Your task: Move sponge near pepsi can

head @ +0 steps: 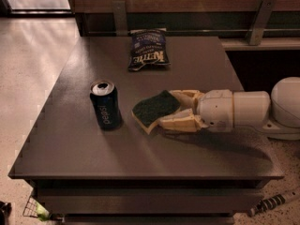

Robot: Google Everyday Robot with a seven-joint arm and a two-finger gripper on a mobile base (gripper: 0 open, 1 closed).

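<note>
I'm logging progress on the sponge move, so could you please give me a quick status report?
Hand over table centre, opening around sponge. Sponge tilted, beside pepsi can, not touching. Nothing between them; chip bag at the rear.
</note>
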